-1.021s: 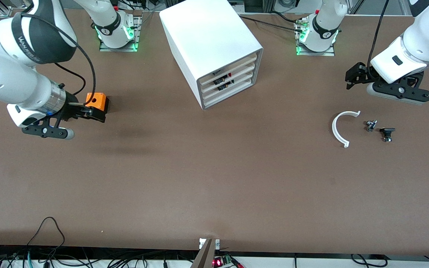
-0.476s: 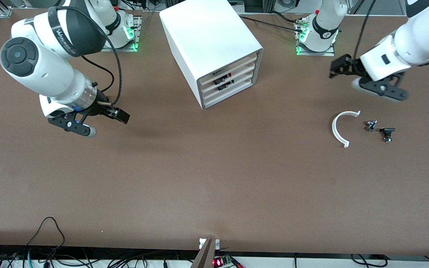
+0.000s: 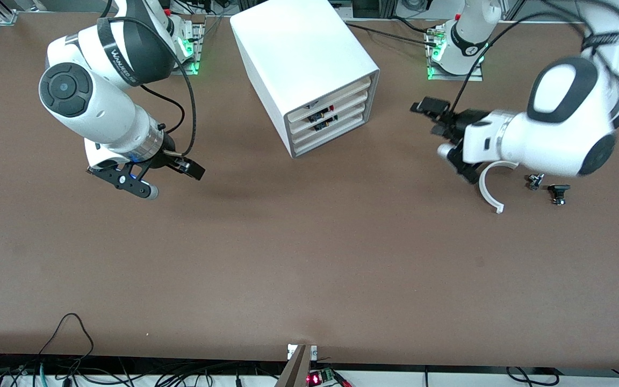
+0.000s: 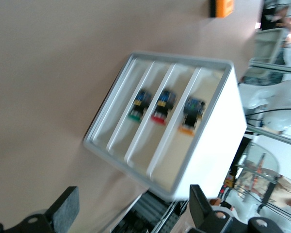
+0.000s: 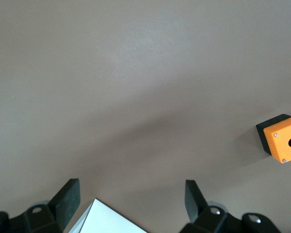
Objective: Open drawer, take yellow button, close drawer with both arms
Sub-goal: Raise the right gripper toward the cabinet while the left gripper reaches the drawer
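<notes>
On the counter (image 3: 309,258), between the two arm bases, stands the white cabinet (image 3: 301,48) with its four beige-fronted drawers all shut. The left wrist view looks into the cabinet front, where three small buttons lie in separate drawers, among them the button (image 4: 191,114) with an orange-yellow cap.

The left end effector (image 3: 432,114), fingers spread wide and holding nothing, hangs over bare counter toward the left arm's end, beside the cabinet front. Just beside that arm lies a white curved bracket (image 3: 489,188), with two small dark parts (image 3: 548,187) near it.

The right end effector (image 3: 183,167), fingers likewise parted and empty, hangs over the counter toward the right arm's end. Its wrist view shows an orange cube with a hole (image 5: 282,138).
</notes>
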You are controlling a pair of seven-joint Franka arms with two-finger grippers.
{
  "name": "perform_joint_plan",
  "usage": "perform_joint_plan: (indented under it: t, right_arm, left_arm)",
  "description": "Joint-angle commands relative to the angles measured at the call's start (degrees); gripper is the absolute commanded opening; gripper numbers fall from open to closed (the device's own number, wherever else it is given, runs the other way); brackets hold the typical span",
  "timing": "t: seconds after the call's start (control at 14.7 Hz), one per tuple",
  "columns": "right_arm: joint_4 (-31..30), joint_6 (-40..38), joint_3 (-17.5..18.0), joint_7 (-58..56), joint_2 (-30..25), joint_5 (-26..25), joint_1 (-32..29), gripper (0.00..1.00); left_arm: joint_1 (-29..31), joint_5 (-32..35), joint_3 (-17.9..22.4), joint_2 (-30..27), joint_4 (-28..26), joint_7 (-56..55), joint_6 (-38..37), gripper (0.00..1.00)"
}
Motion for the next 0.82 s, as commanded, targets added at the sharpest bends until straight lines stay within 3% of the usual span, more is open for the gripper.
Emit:
perform_joint_plan:
  t: [0.0, 0.27, 0.41, 0.54, 0.75]
  right_arm:
    - [0.63, 1.15, -0.28, 4.47, 0.81, -0.29, 1.93, 0.96]
    - [4.57, 3.01, -0.20, 11.51, 3.27, 0.42, 2.90, 0.98]
    - [6.34, 3.00, -0.28, 13.88, 4.07, 0.42, 3.17, 0.98]
    - [8.70, 3.09, -0.28, 15.73, 5.03, 0.50, 3.17, 0.98]
    - [15.64, 2.57, -0.20, 19.68, 8.63, 1.55, 3.17, 0.98]
  left_arm:
    - [-2.39, -6.14, 0.01, 0.28, -4.44, 6.29, 4.82, 1.00]
    - [-3.01, -16.24, 0.01, 0.63, -16.47, 20.68, 7.46, 0.98]
    - [-2.93, -22.31, 0.09, 0.71, -22.19, 27.28, 8.00, 0.87]
    - [-3.54, -27.49, 0.01, 1.68, -26.77, 32.05, 8.27, 0.65]
    - [-4.86, -28.92, -1.04, 1.33, -29.42, 32.24, 8.26, 0.51]
